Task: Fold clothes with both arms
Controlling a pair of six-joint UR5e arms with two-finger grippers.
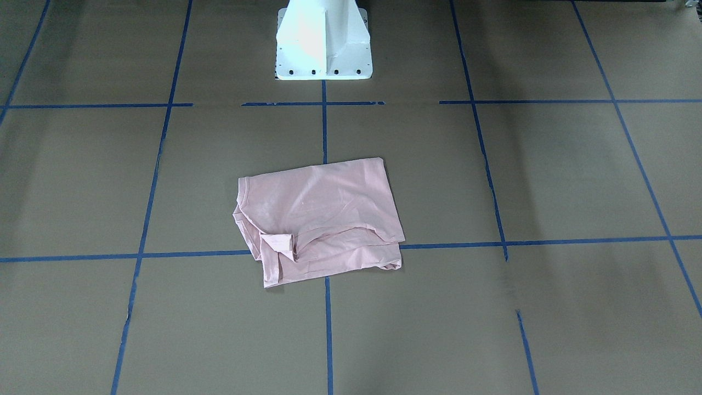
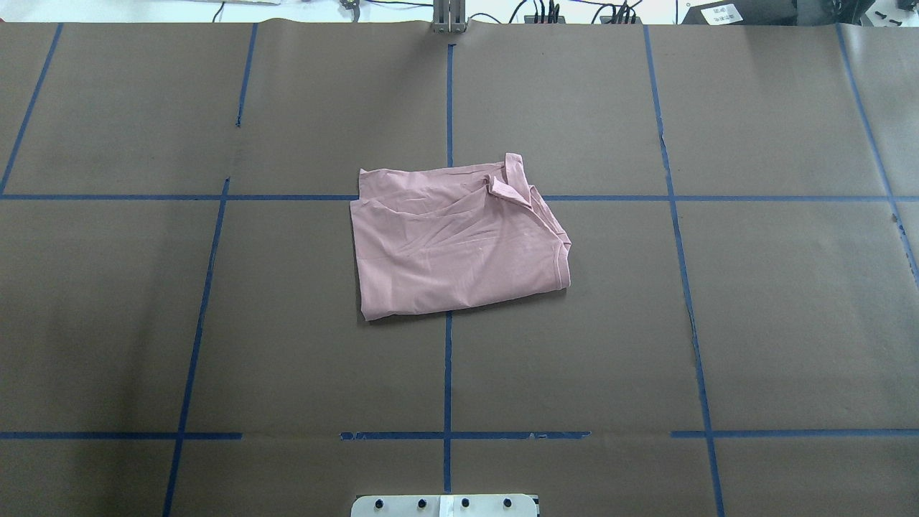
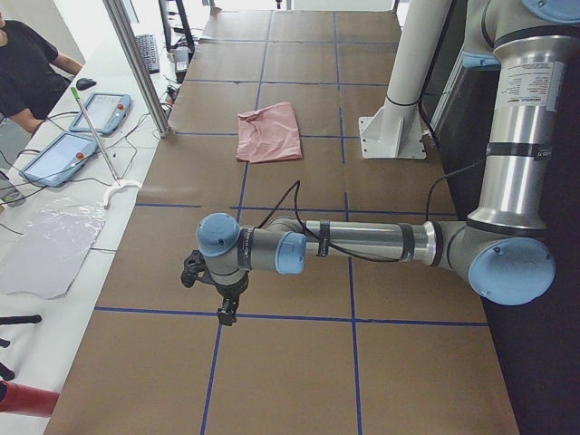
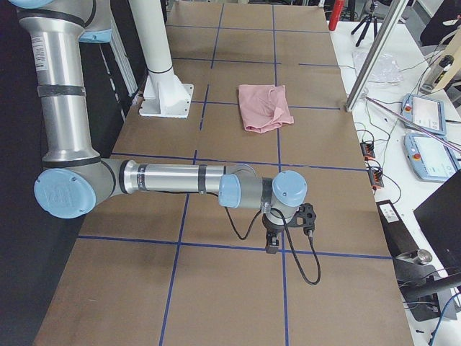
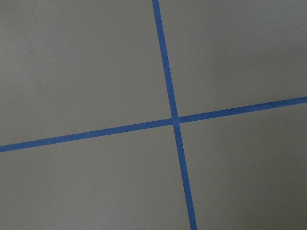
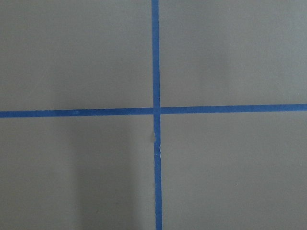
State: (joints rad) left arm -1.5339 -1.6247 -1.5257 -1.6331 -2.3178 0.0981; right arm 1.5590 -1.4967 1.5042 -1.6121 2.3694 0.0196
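A pale pink T-shirt [image 2: 459,251] lies on the brown desk [image 2: 718,323], in the middle of the overhead view. It is folded into a rough block with some wrinkles. One short sleeve is turned up at its upper right corner in that view. In the front-facing view the T-shirt [image 1: 323,214] lies in the middle, and the sleeve is at its lower left. Blue tape lines [image 1: 548,240] cut the desk into big squares, and the shirt covers the spot where two of them cross. The white base [image 1: 323,38] stands at the top middle of the front-facing view, well apart from the shirt. In the left side view the left arm [image 3: 362,240] reaches across the middle of the frame. The left fingers [image 3: 225,315] point down over the desk at the lower left, near a blue line. The shirt [image 3: 269,134] is far off in the upper middle. In the right side view the right arm [image 4: 166,178] reaches across the middle. The right fingers [image 4: 271,247] point down just above a blue line, well apart from the shirt [image 4: 263,107] higher up. Nothing touches the shirt. I cannot tell how wide either pair of fingers is open. Each wrist view shows only the desk and two crossing blue lines.
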